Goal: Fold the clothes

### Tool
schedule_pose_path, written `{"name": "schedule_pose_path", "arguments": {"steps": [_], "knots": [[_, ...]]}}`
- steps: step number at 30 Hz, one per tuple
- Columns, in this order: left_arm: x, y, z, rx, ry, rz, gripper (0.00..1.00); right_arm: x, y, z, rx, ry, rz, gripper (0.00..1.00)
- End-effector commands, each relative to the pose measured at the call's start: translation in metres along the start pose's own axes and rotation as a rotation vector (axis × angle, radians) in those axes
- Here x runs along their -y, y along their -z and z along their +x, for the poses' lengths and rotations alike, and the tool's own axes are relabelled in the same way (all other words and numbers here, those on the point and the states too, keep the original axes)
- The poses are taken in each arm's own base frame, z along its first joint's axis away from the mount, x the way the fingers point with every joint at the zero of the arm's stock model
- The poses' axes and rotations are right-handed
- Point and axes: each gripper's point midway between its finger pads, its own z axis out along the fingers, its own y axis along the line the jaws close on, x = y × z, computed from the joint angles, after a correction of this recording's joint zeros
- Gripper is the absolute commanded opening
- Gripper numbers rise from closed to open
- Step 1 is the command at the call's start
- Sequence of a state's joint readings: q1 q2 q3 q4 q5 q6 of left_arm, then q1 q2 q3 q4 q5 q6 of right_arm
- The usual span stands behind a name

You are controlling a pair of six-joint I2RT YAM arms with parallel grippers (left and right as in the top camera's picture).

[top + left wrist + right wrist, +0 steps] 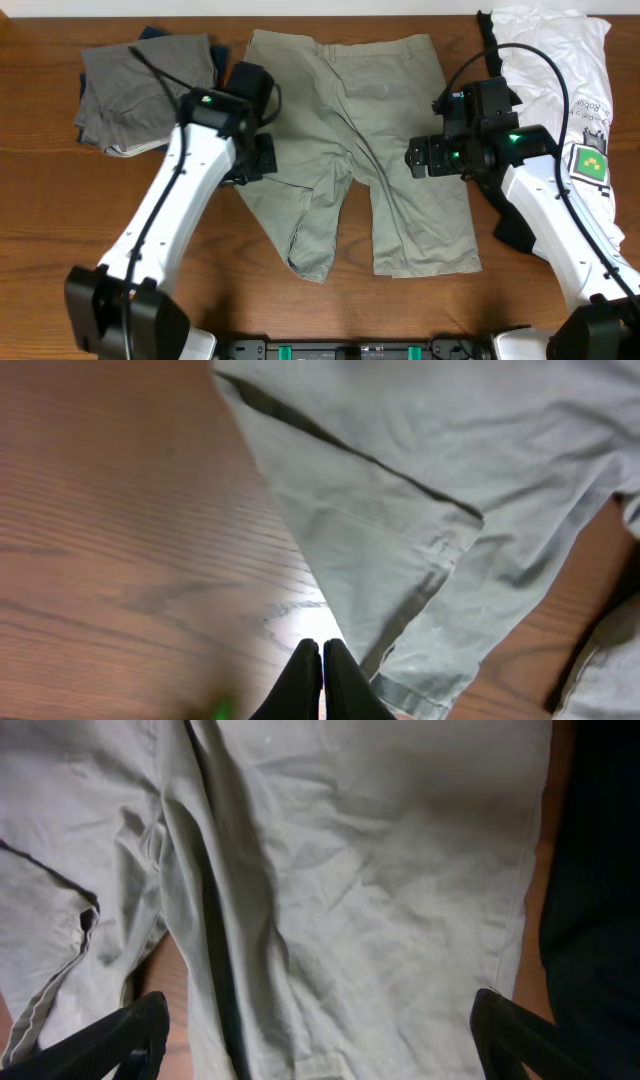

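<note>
One pair of khaki shorts (390, 90), one white T-shirt (555, 60), one black garment (512, 228), one folded pile (140, 85) (its layers uncountable).

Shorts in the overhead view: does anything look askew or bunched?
Yes. The shorts lie mostly flat, but the leg on the robot's left tapers, its hem bunched and curled; the other leg lies square.

A robotics lab bench: two robot arms (170, 210) mounted at a wooden table (40, 220)
</note>
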State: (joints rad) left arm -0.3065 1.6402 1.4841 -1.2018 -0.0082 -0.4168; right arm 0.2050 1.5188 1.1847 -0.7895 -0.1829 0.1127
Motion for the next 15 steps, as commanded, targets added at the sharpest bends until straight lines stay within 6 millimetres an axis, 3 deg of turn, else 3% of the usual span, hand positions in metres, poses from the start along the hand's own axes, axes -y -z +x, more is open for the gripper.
{"name": "schedule_pose_path", "arguments": {"steps": [1,4,6,10,15], "knots": [[0.007,-0.004,-0.01,0.033,-0.004,0.001,0.17,-0.002,0.009,-0.012,0.047,0.021,-0.007,0.95],[0.029,-0.022,-0.018,0.047,-0.033,0.033,0.45,-0.002,0.009,-0.013,0.048,0.021,-0.008,0.95],[0.04,-0.036,-0.022,0.042,-0.055,0.033,0.53,-0.002,0.009,-0.012,0.043,0.02,-0.008,0.95],[0.058,-0.077,-0.021,-0.01,-0.165,0.008,0.59,-0.002,0.009,-0.01,0.035,0.018,-0.007,0.95],[0.06,-0.117,-0.011,-0.1,-0.206,-0.038,0.6,-0.002,0.009,-0.009,0.035,0.018,-0.007,0.95]]}}
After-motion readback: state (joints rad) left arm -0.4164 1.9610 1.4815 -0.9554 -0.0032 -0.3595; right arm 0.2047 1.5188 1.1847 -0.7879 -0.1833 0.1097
